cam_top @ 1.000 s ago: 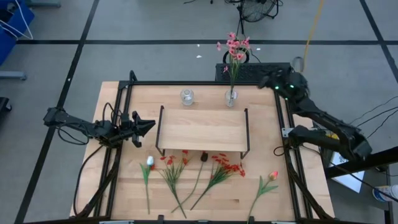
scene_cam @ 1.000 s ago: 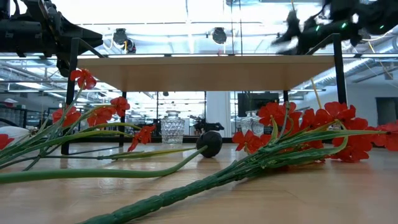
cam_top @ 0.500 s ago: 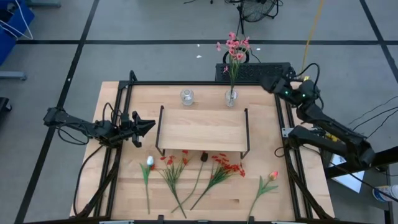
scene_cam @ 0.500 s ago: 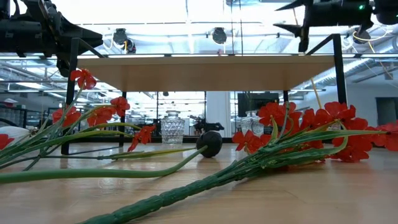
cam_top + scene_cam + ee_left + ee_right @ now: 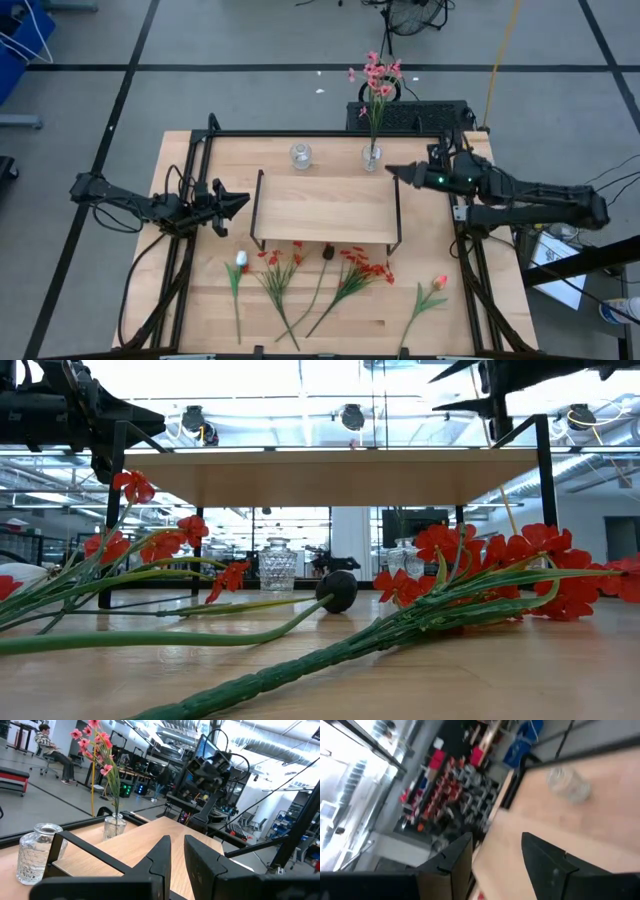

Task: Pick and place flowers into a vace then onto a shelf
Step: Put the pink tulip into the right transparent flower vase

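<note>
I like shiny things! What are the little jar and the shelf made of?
The jar looks like clear glass: you see through it, and its ridged sides glint. The shelf looks like pale, matte wood on top, with thin black legs that seem to be metal.

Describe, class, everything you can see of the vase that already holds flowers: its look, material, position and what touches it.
The vase is small, clear and glass-like, with a rounded body and narrow neck. It stands upright on the wooden table, just behind the shelf toward its right end, apart from the empty glass vase to its left. A green-stemmed spray of pink flowers rises from it. The right gripper hovers nearby, fingers open, not touching it.
</note>
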Action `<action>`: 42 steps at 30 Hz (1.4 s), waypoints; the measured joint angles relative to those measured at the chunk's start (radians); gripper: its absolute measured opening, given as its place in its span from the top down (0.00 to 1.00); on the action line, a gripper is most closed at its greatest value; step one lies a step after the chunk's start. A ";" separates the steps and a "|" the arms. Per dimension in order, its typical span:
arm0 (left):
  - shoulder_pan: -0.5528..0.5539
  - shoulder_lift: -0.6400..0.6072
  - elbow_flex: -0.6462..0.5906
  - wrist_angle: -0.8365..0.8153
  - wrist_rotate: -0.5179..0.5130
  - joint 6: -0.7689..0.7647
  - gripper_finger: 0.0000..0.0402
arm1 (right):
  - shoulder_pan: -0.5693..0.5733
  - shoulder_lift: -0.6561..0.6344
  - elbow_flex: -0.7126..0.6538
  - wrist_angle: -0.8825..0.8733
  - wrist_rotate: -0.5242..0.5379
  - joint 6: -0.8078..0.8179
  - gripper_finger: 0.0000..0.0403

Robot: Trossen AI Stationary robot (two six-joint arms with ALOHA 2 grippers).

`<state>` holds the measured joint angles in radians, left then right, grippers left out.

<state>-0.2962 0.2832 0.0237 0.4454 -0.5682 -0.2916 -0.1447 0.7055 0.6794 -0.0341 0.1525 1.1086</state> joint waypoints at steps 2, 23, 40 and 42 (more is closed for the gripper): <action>0.000 0.000 0.000 0.000 0.000 0.000 0.86 | 0.064 0.002 0.015 -0.031 -0.001 0.023 0.60; 0.000 0.000 0.000 -0.001 0.000 0.000 0.86 | 0.635 0.194 0.066 -0.213 -0.341 0.750 0.64; 0.000 0.000 0.000 0.000 0.000 0.000 0.86 | 0.853 0.469 0.062 -0.441 -0.496 1.239 0.64; 0.000 0.000 0.000 0.000 0.000 0.000 0.86 | 0.861 0.496 0.046 -0.424 -0.496 1.244 0.64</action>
<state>-0.2961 0.2829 0.0238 0.4450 -0.5682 -0.2916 0.7165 1.2020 0.7254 -0.4583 -0.3434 2.3523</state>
